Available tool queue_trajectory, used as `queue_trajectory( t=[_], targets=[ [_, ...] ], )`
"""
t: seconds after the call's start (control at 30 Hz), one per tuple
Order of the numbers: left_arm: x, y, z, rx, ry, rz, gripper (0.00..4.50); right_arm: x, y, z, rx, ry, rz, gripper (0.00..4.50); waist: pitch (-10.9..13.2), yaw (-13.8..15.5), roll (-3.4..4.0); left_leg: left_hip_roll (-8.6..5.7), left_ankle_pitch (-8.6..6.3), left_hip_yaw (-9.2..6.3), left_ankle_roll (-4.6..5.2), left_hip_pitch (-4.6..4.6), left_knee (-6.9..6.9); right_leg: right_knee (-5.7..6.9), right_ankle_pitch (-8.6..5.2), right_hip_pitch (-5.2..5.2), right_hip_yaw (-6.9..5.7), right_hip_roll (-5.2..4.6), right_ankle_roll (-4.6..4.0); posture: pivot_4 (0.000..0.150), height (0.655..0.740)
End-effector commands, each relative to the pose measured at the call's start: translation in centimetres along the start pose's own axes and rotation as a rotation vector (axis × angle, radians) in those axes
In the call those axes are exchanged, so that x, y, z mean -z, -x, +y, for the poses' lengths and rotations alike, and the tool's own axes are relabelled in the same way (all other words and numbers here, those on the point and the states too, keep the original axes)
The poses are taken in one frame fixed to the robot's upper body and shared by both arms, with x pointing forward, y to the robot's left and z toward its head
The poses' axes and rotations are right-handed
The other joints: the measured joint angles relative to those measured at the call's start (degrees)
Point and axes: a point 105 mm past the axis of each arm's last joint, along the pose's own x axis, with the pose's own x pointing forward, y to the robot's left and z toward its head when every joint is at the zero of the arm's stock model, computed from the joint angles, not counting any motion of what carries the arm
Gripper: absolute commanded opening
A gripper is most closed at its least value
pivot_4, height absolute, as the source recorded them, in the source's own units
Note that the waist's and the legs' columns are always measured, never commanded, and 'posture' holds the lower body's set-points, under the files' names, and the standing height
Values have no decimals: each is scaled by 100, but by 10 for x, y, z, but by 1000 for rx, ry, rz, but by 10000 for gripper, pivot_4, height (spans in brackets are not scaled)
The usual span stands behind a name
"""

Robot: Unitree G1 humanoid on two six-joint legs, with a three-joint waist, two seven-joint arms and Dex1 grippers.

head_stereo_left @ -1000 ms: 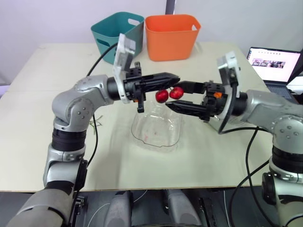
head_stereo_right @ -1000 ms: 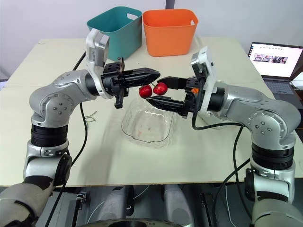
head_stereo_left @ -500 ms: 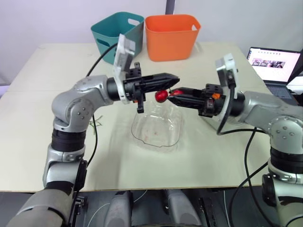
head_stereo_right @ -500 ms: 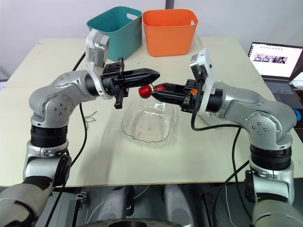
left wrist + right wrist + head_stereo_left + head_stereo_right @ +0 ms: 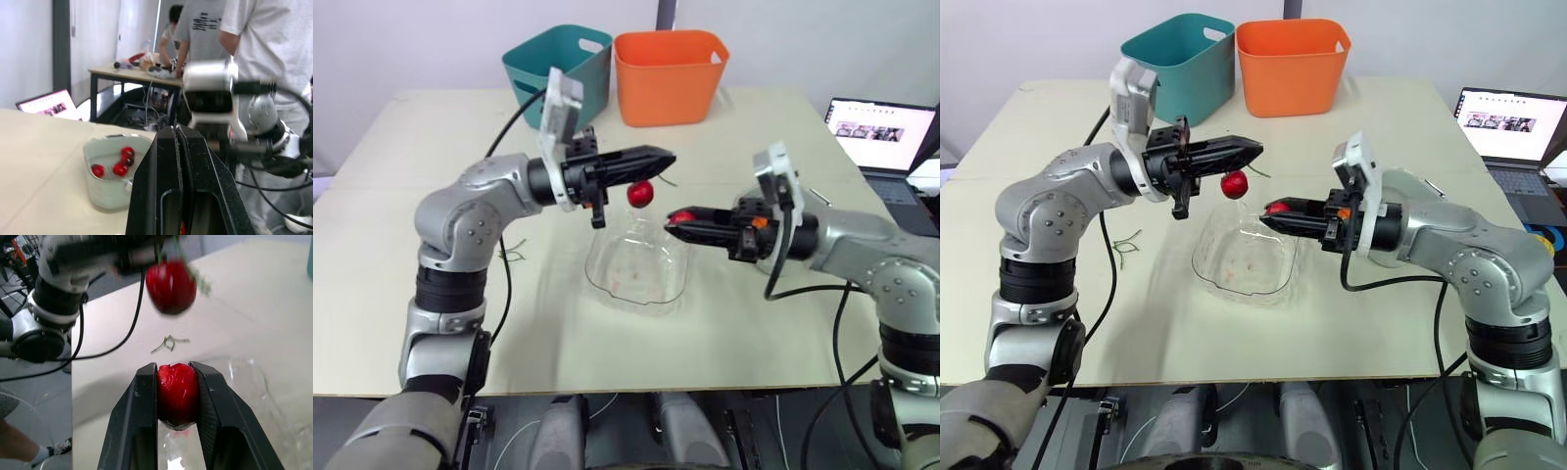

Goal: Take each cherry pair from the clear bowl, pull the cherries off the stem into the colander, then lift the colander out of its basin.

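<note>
So that both fruits end in the colander [image 5: 104, 196] right of the clear bowl [image 5: 636, 272], the left gripper [image 5: 661, 157] pinches the stem [image 5: 199, 280] above the bowl, a dangling cherry [image 5: 640, 193] on it, while the right gripper [image 5: 674, 217] clamps the loose cherry [image 5: 177, 392] over the bowl's right rim

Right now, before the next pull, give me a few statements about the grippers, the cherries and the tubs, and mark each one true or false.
1. The jaws of the right gripper are shut on a round red cherry. True.
2. Two cherries hang from the left gripper. False: a single hanging cherry dangles from the green stem held in its jaws.
3. The clear plastic bowl lies upside down. False: it sits upright on the beige table, below the two grippers.
4. An orange plastic tub stands beside a teal plastic tub. True.
</note>
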Motion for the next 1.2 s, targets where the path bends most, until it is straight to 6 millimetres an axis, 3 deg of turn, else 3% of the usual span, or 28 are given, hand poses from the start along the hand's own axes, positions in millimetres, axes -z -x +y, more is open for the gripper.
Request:
queue_trajectory(
  t=[0.03,0.17,0.27,0.4,0.57,0.7,0.97,1.1,1.2],
  targets=[
    [-13,-1,-5,16,-45,-33,0,-4,1,6,-6,56,2,6993,0,1,0,0,0,0,0,0,-1,0,-1,0,0,0,2,1500,7400],
    [-10,0,-3,3,-50,-22,0,-8,13,-6,83,94,-25,6993,0,6,0,0,0,0,0,0,0,0,-2,0,0,0,3,1500,7400],
    [-7,0,0,-22,-58,-19,0,-18,38,-28,249,125,-73,6993,0,18,0,-1,0,0,0,-1,1,-2,-3,2,0,-2,4,1500,7400],
    [2,0,3,-49,-71,2,0,-19,85,-63,525,166,-57,6993,0,23,0,-3,0,2,0,2,3,-11,-4,11,0,-4,1,1500,7400],
    [9,-2,4,-57,-69,5,0,1,127,-90,746,185,96,6993,0,4,0,-2,0,4,0,15,0,-13,-5,22,2,-3,1,1500,7400],
    [15,-4,6,-60,-67,15,0,19,142,-105,834,192,203,6993,0,-16,1,-2,-1,12,1,28,-5,-11,-8,24,13,0,5,1500,7400],
    [20,-3,5,-70,-63,26,0,45,139,-113,809,177,306,6993,1,2,1,-3,-1,13,1,28,-5,-12,-9,27,14,-1,7,1500,7400],
    [22,0,5,-75,-63,32,0,49,142,-110,795,175,330,19690,1,7,1,-3,-1,12,1,28,-4,-13,-10,30,13,-2,8,1500,7400],
    [22,0,5,-76,-63,32,0,41,145,-111,808,192,313,30237,1,2,1,-3,-1,13,1,28,-4,-13,-10,30,14,-2,8,1500,7400]
  ],
)
